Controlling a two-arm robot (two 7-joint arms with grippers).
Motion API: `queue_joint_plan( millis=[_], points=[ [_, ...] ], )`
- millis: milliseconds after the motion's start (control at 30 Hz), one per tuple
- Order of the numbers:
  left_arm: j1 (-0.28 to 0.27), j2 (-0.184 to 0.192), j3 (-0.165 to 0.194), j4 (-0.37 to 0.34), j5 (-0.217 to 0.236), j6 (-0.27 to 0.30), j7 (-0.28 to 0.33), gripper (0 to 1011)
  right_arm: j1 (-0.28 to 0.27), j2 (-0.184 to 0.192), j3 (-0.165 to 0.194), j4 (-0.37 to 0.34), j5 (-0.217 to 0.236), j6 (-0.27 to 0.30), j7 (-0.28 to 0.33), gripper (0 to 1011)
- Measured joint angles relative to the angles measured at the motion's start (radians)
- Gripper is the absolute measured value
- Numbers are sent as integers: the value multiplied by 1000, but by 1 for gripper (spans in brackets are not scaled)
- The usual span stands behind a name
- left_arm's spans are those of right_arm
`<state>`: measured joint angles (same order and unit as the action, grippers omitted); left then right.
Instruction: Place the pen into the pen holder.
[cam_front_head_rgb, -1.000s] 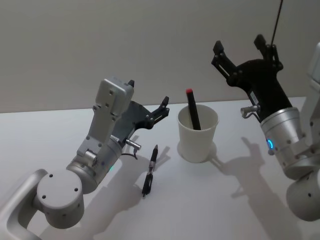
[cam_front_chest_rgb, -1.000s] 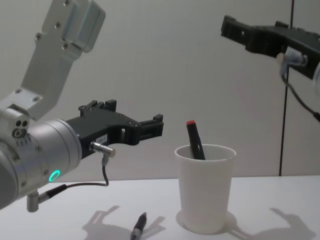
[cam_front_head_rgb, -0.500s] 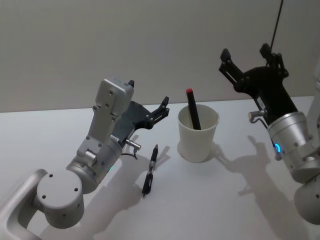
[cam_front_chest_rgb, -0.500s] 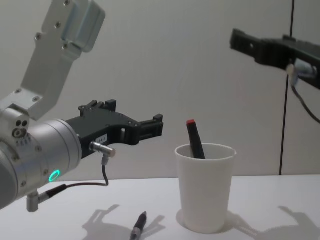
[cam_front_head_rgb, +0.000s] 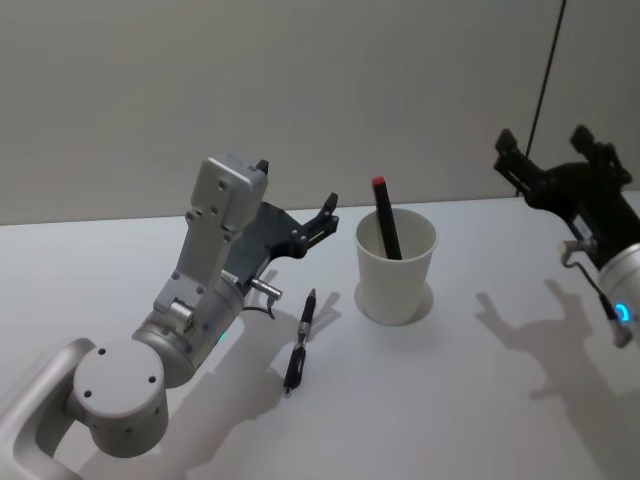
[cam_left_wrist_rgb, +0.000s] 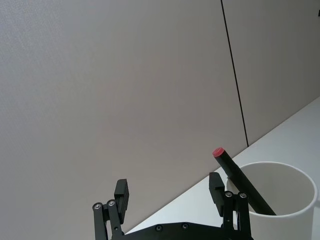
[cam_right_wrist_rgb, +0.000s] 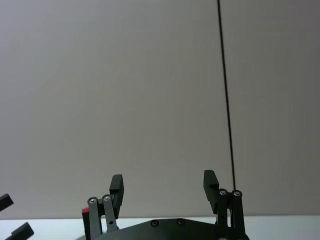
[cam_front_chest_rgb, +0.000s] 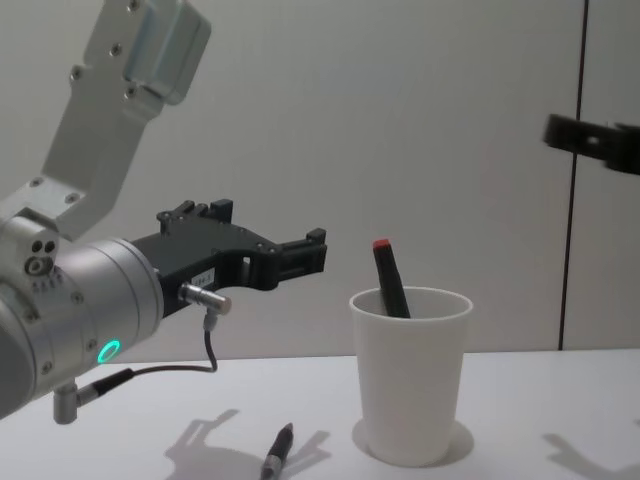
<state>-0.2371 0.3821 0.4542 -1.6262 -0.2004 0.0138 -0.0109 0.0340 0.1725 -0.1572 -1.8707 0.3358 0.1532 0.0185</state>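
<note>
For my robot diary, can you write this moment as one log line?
red-capped pen: in pen holder | black pen: lying on table | left end effector: open | right end effector: open, raised

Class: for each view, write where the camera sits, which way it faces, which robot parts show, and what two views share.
Head: high, looking down at the table, cup and loose pen; left gripper and right gripper show.
Chest: low, facing across the table; left arm large.
Left wrist: on the left arm, facing wall and cup past its open fingers.
Right wrist: raised, facing the wall past its open fingers.
Shared: cup and loose pen, in head and chest.
</note>
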Motion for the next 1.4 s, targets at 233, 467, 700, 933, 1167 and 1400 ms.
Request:
queue_joint_plan(
  millis=[233,467,700,933,1167,1400],
  points=[
    [0,0,0,0,0,0,0,1001,-33,45,39,-57,67,83,-16,1001],
    [0,0,0,0,0,0,0,1001,-49,64,57,-83,99,120,-23,1001],
    [8,2,0,-8,1,0,9,1001,-61,79,70,-101,121,148,-27,1001],
    [39,14,5,-41,-4,18,43,1001,-66,86,76,-111,133,161,-30,1001],
    [81,27,11,-84,-39,64,80,1001,-69,90,80,-116,139,169,-31,1001],
    [127,46,15,-138,-87,149,112,1001,-71,93,82,-119,143,174,-32,1001]
  ],
)
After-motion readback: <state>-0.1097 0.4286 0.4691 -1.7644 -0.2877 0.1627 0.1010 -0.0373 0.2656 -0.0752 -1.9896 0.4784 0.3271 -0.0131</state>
